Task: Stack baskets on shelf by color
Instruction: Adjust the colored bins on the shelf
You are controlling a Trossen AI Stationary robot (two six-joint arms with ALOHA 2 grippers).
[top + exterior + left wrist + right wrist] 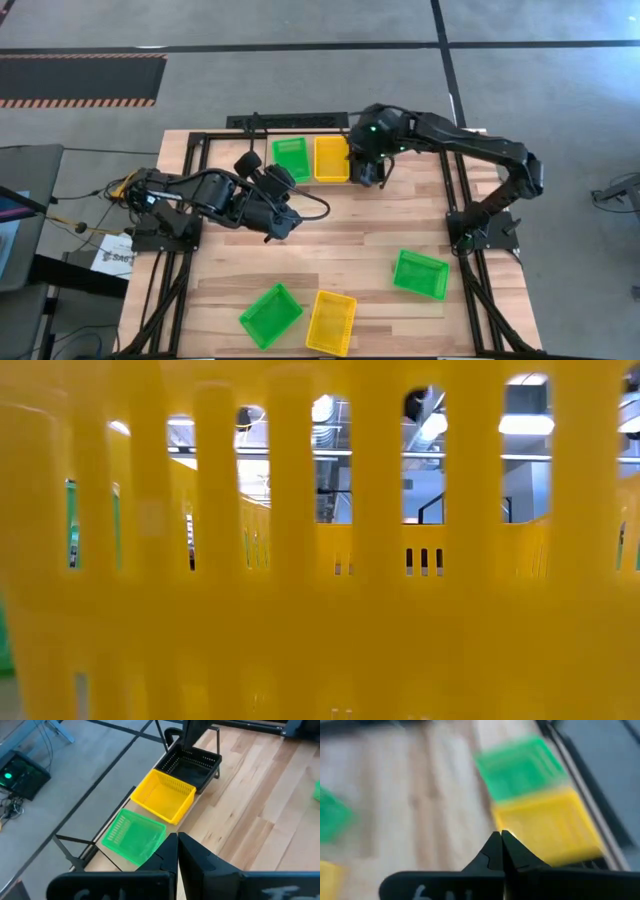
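On the shelf (75, 855) at the bench's far edge sit green (291, 157), yellow (331, 157) and black (189, 766) baskets; three more lie near the front edge. Both grippers, left (283, 224) and right (366, 172), have jaws together, empty. Baskets look light, stiff; best gripped by a rim.

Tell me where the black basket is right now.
The black basket sits on the shelf at the table's far edge, directly beside the yellow basket, under the right gripper in the high view.
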